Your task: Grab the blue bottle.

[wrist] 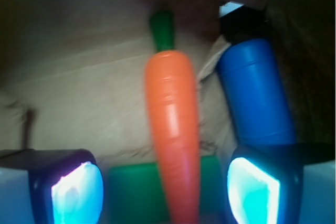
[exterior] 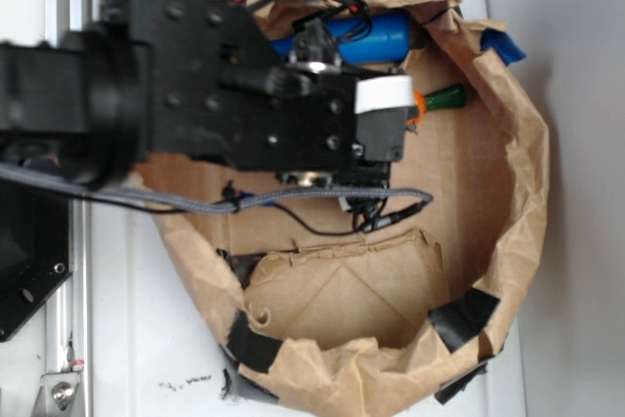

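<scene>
From the exterior view, the black arm covered much of a crumpled brown paper enclosure (exterior: 508, 192). The smooth cylindrical blue bottle (exterior: 376, 36) lay just beyond the end effector (exterior: 383, 122).

From the wrist view, the end effector (wrist: 165, 190) stood wide open, holding nothing. A glossy tapered orange carrot (wrist: 173, 135) lay between its fingers over a flat green block (wrist: 131, 190). The matte blue bottle (wrist: 257, 98) lay right of the carrot, ahead of the right finger.

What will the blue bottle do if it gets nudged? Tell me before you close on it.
The blue bottle lies on its side, and its round body will probably roll. Its smooth surface may slip between the pads. It looks rigid, so it is unlikely to deform.
</scene>
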`<state>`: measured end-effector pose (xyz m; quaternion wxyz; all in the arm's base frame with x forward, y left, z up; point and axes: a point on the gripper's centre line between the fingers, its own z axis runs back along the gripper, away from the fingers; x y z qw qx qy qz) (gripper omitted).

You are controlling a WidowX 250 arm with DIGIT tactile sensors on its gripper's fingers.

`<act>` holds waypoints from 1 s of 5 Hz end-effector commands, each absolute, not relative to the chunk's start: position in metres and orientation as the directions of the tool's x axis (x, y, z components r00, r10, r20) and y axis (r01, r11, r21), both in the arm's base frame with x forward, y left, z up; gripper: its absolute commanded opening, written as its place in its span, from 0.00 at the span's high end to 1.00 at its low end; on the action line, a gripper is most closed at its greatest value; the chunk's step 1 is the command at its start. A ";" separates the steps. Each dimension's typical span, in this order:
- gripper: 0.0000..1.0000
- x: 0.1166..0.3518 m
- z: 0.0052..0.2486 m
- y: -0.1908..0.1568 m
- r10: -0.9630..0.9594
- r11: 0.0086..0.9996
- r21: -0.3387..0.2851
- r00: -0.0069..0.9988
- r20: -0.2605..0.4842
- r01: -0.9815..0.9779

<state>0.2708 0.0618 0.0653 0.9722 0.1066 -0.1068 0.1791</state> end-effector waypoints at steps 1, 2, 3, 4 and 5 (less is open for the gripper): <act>0.00 0.300 0.087 0.089 0.413 0.868 0.139 0.849 0.329 -0.476; 0.00 0.304 0.094 0.099 0.446 0.858 0.111 0.834 0.326 -0.502; 0.00 0.310 0.103 0.115 0.491 0.842 0.070 0.814 0.311 -0.535; 0.00 0.308 0.114 0.123 0.502 0.845 0.028 0.811 0.298 -0.534; 0.00 0.313 0.116 0.133 0.537 0.818 0.034 0.783 0.313 -0.574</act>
